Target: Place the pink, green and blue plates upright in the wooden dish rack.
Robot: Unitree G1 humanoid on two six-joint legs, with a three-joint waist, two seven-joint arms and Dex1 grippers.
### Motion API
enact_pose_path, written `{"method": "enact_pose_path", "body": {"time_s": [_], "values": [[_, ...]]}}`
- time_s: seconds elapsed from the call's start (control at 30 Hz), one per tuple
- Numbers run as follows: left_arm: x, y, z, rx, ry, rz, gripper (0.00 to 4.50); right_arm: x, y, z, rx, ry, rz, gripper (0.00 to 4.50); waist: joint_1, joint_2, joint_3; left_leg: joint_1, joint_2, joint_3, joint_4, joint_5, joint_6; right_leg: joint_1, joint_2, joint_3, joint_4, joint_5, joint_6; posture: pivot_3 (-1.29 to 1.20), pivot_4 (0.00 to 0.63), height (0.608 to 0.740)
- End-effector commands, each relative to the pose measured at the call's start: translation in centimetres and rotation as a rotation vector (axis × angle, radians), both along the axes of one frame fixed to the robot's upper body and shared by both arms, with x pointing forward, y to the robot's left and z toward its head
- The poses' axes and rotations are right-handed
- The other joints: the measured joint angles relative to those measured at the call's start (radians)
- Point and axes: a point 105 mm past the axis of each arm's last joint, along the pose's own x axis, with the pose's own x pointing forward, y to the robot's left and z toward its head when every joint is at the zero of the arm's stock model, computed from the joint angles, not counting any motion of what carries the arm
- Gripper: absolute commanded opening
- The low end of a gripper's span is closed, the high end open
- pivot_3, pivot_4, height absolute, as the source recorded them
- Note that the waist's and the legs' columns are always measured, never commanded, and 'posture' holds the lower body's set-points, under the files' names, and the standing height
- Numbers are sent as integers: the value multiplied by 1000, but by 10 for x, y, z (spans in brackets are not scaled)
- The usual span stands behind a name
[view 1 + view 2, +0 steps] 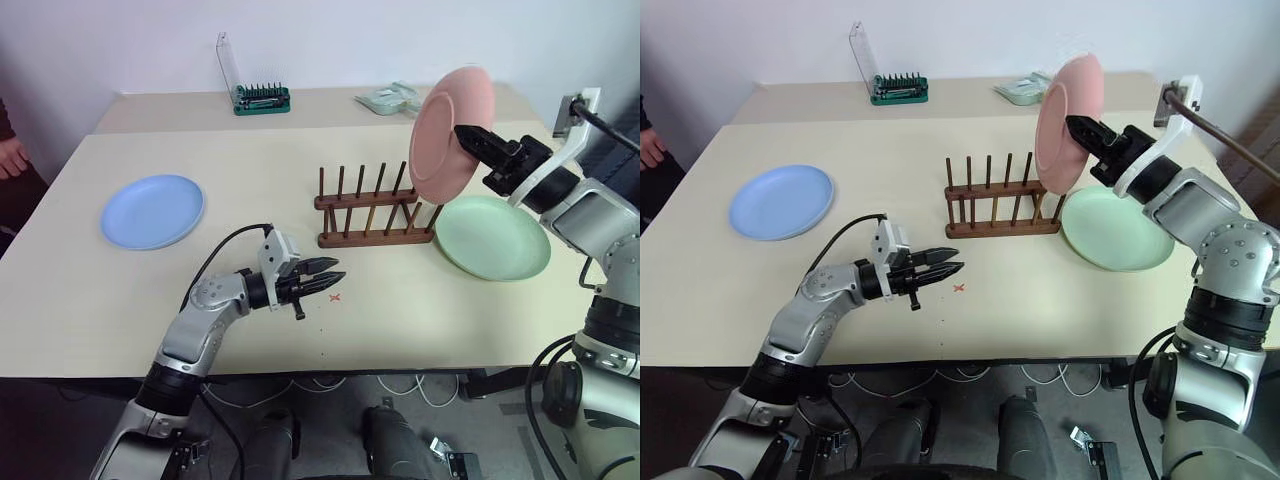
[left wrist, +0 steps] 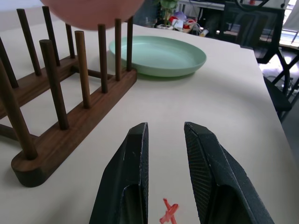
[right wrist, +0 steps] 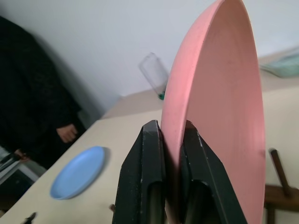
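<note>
Bare counter (image 1: pixel 400 310) lies open before my left claw (image 1: pixel 335 279); the wooden dish rack (image 1: pixel 372 212) stands farther off, the green plate (image 1: pixel 493 237) just right of it.

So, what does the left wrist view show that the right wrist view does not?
Left wrist view: the round pale green plate lying flat on the table, a small red cross mark, and the left tool, open and empty. Right wrist view: the round light blue plate, a person's hand, and the right tool shut on the round pink plate. Both: that plate and the dark wooden dish rack.
</note>
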Motion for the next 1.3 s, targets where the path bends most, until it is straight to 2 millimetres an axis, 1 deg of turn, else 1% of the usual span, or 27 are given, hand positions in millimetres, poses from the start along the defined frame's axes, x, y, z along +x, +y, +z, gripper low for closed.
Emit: {"method": "enact_pose_path", "body": {"time_s": [0.03, 0.13, 0.2, 0.23, 0.27, 0.3, 0.37, 0.4, 0.43, 0.47, 0.53, 0.6, 0.63, 0.67, 0.7, 0.73, 0.77, 0.87, 0.9, 0.97, 1.0, 1.03, 1.1, 1.13, 1.17, 1.23, 1.3], "values": [[-5, -5, 8, -10, -43, -20, 1227, 1, 0, 2, 24, 1, -4, 16, 0, 0, 0, 0, 0, 0, 0, 0, 0, 0, 0, 0, 0, 0, 0, 0, 150, 740], [-5, -6, 8, -10, -43, -22, 1227, 5, 0, -3, 45, 33, -7, 16, 1, 0, 0, 0, 0, 0, 0, 0, 0, 0, 0, 0, 0, 0, 0, 0, 150, 740], [-5, -6, 11, -9, -45, -21, 1227, 6, 1, -5, 51, 46, -9, 788, 1, 0, 0, 0, 0, 0, 0, 0, 0, 0, 0, 0, 0, 0, 0, 0, 150, 740], [-4, -6, 13, -10, -47, -20, 1227, 7, 0, -6, 52, 50, -12, 1058, 0, 0, 0, 0, 0, 0, 0, 0, 0, 0, 0, 0, 0, 0, 0, 0, 150, 740], [-4, -7, 15, -11, -48, -19, 1227, 8, 0, -6, 49, 50, -16, 1634, 0, 0, 0, 0, 0, 0, 0, 0, 0, 0, 0, 0, 0, 0, 0, 0, 150, 740], [-4, -7, 17, -11, -48, -18, 1227, 8, 0, -6, 47, 50, -19, 1972, 0, 0, 0, 0, 0, 0, 0, 0, 0, 0, 0, 0, 0, 0, 0, 0, 150, 740], [-4, -7, 18, -10, -47, -17, 1227, 8, -2, -4, 33, 37, -35, 2997, 0, 0, 0, 0, 0, 0, 0, 0, 0, 0, 0, 0, 0, 0, 0, 0, 150, 740], [-4, -7, 19, -9, -47, -15, 1227, 8, -4, -1, 13, 13, -55, 3505, 0, 0, 0, 0, 0, 0, 0, 0, 0, 0, 0, 0, 0, 0, 0, 0, 150, 740], [-4, -8, 20, -9, -48, -14, 1227, 7, -9, 7, -10, -35, -86, 3914, 0, 0, 0, 0, 0, 0, 0, 0, 0, 0, 0, 0, 0, 0, 0, 0, 150, 740], [-4, -8, 21, -9, -48, -12, 1227, 7, -12, 13, -25, -70, -107, 3914, 0, 0, 0, 0, 0, 0, 0, 0, 0, 0, 0, 0, 0, 0, 0, 0, 150, 740], [-5, -8, 23, -9, -47, -10, 1227, 0, -29, 32, -99, -170, -179, 3914, 0, 0, 0, 0, 0, 0, 0, 0, 0, 0, 0, 0, 0, 0, 0, 0, 150, 740], [-6, -9, 25, -7, -48, -5, 1227, -14, -47, 50, -212, -268, -237, 3914, 5, 1, 0, 0, 0, 0, 0, 0, 0, 0, 0, 0, 0, 0, 0, 0, 150, 740], [-7, -9, 25, -7, -48, -3, 1227, -20, -51, 55, -250, -297, -247, 3914, 7, 1, 0, -1, -1, 0, 0, 0, 0, 0, 0, 0, -1, 0, 0, 0, 150, 740], [-7, -9, 25, -7, -47, -2, 1227, -30, -62, 59, -282, -317, -258, 3914, 8, 0, 0, -1, -1, 0, 0, 0, 0, 0, 0, 0, -1, 0, 1, 0, 150, 740], [-9, -9, 25, -6, -43, -4, 1227, -41, -72, 59, -350, -332, -265, 3914, 6, 0, 0, -1, -1, 0, 0, 0, 1, 1, 0, 0, -2, 0, 1, 0, 150, 740], [-10, -10, 25, -6, -39, -10, 1227, -50, -79, 52, -435, -323, -258, 3914, 9, 0, 0, -1, -1, 0, 0, -1, 1, 1, 0, 0, -2, 0, 1, 0, 150, 740], [-11, -11, 25, -5, -37, -17, 1227, -57, -82, 41, -526, -287, -232, 3914, 13, 0, 0, -1, -1, 0, 0, -1, 1, 2, 0, -1, -2, -1, 1, 0, 150, 740], [-14, -13, 26, -1, -34, -36, 1227, -69, -84, 10, -687, -184, -154, 3914, 1, 0, 0, 0, 0, 1, 1, -1, 2, 3, 0, 0, -3, -1, 1, 0, 150, 740], [-15, -14, 26, 2, -31, -49, 1227, -74, -81, -7, -760, -134, -112, 3914, -3, 1, 0, 1, 0, 3, 1, -1, 2, 3, 0, 0, -3, -1, 1, 0, 150, 740], [-18, -19, 27, 13, -27, -93, 1227, -79, -70, -46, -894, -8, -19, 3914, -6, 2, -1, 2, 2, 6, 1, -1, 2, 3, 0, 2, -2, -1, 1, 0, 150, 740], [-19, -20, 27, 18, -26, -106, 1227, -80, -65, -59, -933, 28, 10, 3914, -7, 2, -1, 3, 2, 6, 1, -1, 2, 3, 0, 2, -1, -1, 1, 0, 150, 740], [-19, -21, 27, 19, -27, -113, 1227, -80, -61, -68, -971, 46, 30, 3914, -7, 2, -1, 4, 3, 8, 1, -1, 2, 3, 0, 3, -1, -1, 1, 0, 150, 740], [-18, -23, 28, 15, -27, -111, 1227, -80, -50, -80, -1003, 67, 69, 4481, -4, 2, -1, 4, 3, 9, 2, -1, 2, 3, 0, 3, -1, -1, 1, 0, 150, 740], [-17, -23, 28, 14, -27, -110, 1227, -80, -48, -83, -1010, 71, 78, 4481, -1, 1, 0, 4, 3, 9, 2, -1, 2, 3, 0, 3, -1, -1, 1, 0, 150, 740], [-17, -24, 28, 14, -26, -112, 1227, -76, -46, -91, -1074, 74, 74, 4481, 2, 1, 0, 4, 3, 9, 2, -1, 2, 3, 0, 3, -1, -1, 1, 0, 150, 740], [-17, -25, 28, 12, -24, -114, 1227, -64, -45, -109, -1199, 72, 44, 4481, 4, 0, 0, 3, 2, 9, 2, -1, 2, 3, 0, 3, -2, -1, 1, 0, 150, 740], [-17, -26, 28, 8, -19, -111, 1227, -49, -50, -121, -1281, 68, -21, 4481, 4, 0, 0, 2, 2, 9, 2, -1, 2, 2, 0, 3, -3, -1, 1, 0, 150, 740]]}}
